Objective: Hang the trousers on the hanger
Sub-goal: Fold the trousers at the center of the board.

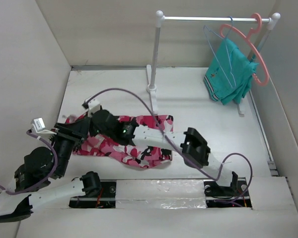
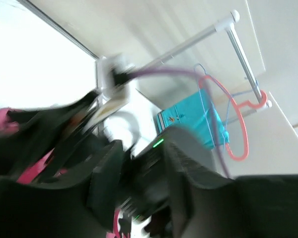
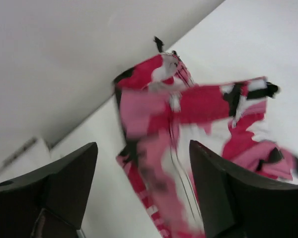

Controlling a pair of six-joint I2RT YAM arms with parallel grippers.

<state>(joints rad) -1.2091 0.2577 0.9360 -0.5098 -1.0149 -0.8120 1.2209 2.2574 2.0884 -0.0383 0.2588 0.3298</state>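
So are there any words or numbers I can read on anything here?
No text here can be read.
Teal garment on the rack: it has one small mark, too small and blurred to read.
Trousers: only a camouflage pattern, no letters or numbers.
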